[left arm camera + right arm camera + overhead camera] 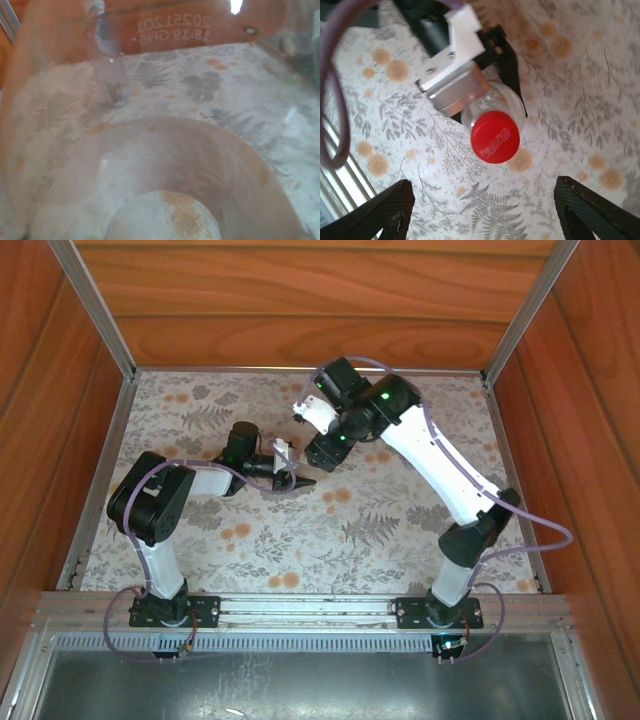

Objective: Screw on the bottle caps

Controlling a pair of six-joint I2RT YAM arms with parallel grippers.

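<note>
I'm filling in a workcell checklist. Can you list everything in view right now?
clear plastic bottle: one, transparent, held in the left gripper
round red plastic screw cap: one, red, on the bottle's neck
floral-patterned tabletop: one, grey and orange on white, under both arms
wooden enclosure walls: brown, around the table
purple cables: two, one along each arm
left gripper: one, black and white, shut on the bottle
right gripper: one, black, open above the cap

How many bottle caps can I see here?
1: a red cap sits on top of the clear bottle, which the left pincer holds. Another cap may be hidden from these cameras.
</note>
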